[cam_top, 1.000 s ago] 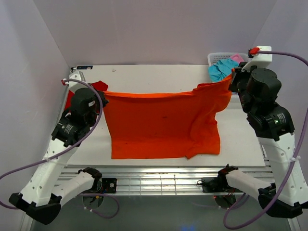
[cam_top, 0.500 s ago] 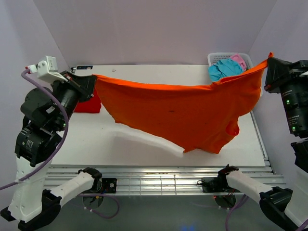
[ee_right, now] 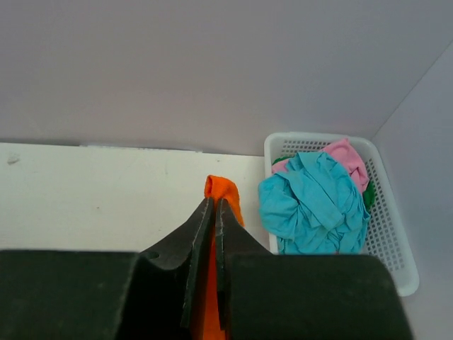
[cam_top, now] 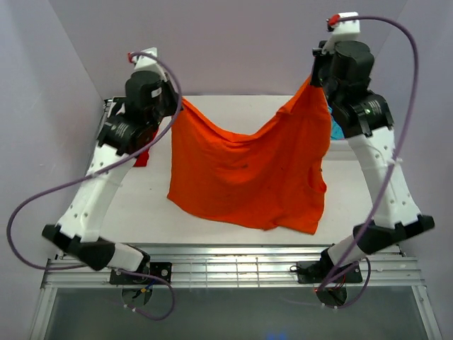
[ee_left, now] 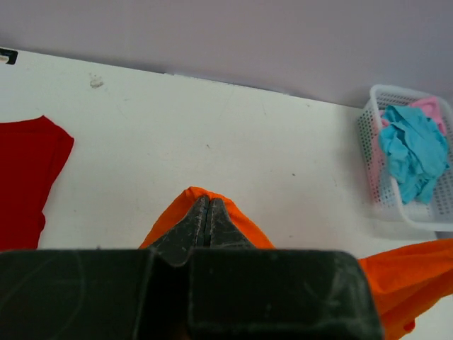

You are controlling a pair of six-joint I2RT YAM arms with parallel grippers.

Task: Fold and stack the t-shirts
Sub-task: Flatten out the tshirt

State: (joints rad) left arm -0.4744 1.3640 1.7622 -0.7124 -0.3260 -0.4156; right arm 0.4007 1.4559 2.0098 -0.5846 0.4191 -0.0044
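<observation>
Orange t-shirt hangs over the counter.
The left end effector and right end effector each pinch a top corner tight. The pinches are small, so a corner could slip and the shirt would drop crumpled.

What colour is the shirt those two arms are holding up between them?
The t-shirt is plain bright orange; the top external view shows it best.

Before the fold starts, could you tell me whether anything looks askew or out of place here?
The orange t-shirt hangs crooked between the left tool and right tool: its top edge sags, and its lower edge lies slanted and rumpled on the table. Nothing looks spilled or damaged.
</observation>
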